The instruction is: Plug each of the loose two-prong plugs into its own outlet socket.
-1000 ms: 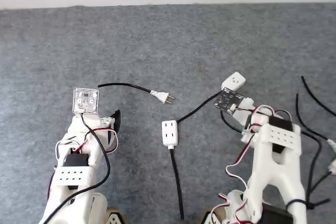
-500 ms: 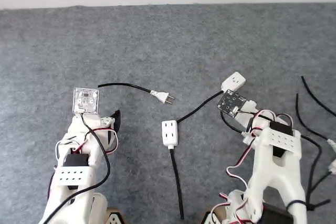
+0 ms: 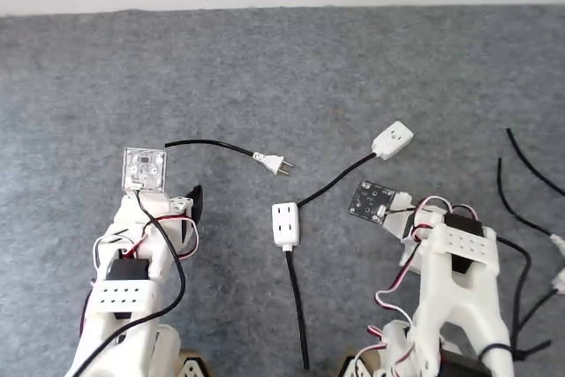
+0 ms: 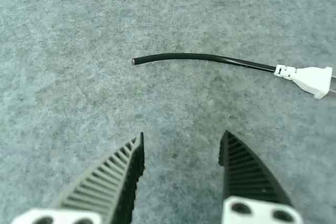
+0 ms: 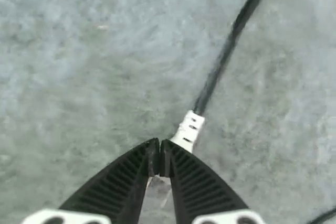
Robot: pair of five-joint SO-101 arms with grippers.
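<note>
My left pincer (image 4: 184, 139) stood spread over the grey mat (image 4: 79, 35). The loose plug (image 4: 311, 80) lay ahead of it on its black cord (image 4: 210, 58), clear of both fingers. My right pincer (image 5: 159, 149) was pressed together on the second plug (image 5: 188, 129) — near socket (image 3: 285, 223) lay between my arms, far socket (image 3: 392, 139) ahead of the right one.

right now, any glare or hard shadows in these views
high view: flat, even light on the carpet, no glare or hard shadows. left wrist view: no glare; the cord throws barely any shadow. right wrist view: same soft light, the plug in the right gripper reads bright white.
</note>
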